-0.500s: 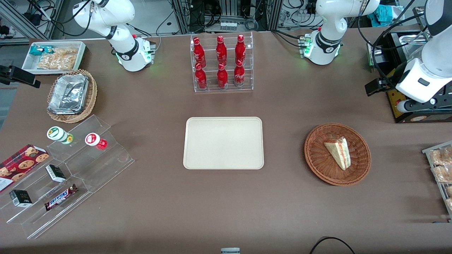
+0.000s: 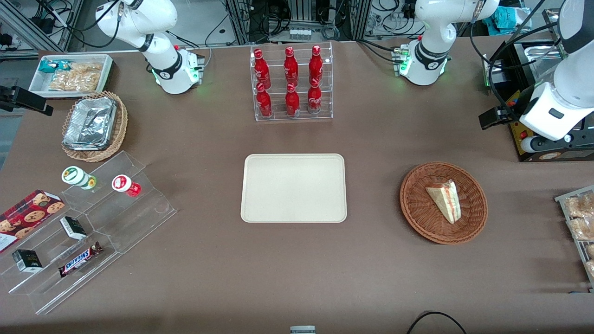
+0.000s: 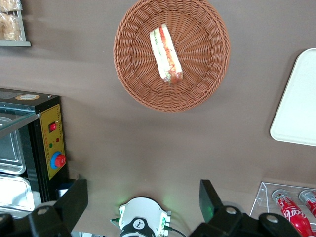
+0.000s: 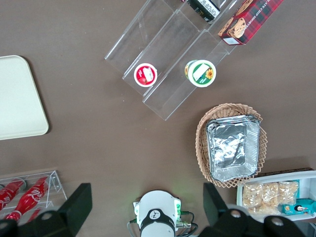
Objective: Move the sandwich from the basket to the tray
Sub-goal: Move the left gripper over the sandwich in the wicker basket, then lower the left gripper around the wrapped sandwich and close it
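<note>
— Inside the basket, what have you got?

— Only the sandwich, standing upright on the weave with its filling edge showing. Nothing else shares the bowl, so I judge I can come straight down on it.

— And your hand?

— My hand hangs high above the bare table, near the black appliance at the working arm's end. Its fingers stand wide apart with nothing between them. It sits well apart from the basket, I think, so the wrist camera takes in the whole bowl before I commit.

— Where does the sandwich go?

— Onto the tray, mid-table, toward the parked arm from the basket. It's bare, flat and low-rimmed, so anywhere on it should do.

— Anything in the way?

— I judge not. The rack of red bottles stands farther from the front camera than the tray, and it is off the line between basket and tray.
</note>
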Motion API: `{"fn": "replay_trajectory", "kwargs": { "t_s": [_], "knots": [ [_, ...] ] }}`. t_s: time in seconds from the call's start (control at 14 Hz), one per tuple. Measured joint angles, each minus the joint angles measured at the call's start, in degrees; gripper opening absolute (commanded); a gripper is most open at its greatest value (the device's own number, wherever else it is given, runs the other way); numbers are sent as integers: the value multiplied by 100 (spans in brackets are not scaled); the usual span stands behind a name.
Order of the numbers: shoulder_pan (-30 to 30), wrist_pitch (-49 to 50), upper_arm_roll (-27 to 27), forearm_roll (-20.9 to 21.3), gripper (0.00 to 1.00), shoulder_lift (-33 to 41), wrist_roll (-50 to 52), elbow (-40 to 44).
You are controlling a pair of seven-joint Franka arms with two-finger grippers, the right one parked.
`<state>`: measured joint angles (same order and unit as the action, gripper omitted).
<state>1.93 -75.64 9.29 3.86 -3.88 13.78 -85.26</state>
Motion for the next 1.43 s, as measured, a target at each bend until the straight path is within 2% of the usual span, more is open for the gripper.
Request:
{"fn": "replay_trajectory", "kwargs": {
  "t_s": [0.29,0.57,0.86,1.43],
  "knots": [
    [11,2,-30,1,100,-172,38,-1],
    [49,-324,-69,5,100,-874,723,-37],
    [173,-1773,-71,-7,100,-1441,953,-789],
    [310,-4138,-72,-148,100,-1482,1184,-2457]
  ]
}}
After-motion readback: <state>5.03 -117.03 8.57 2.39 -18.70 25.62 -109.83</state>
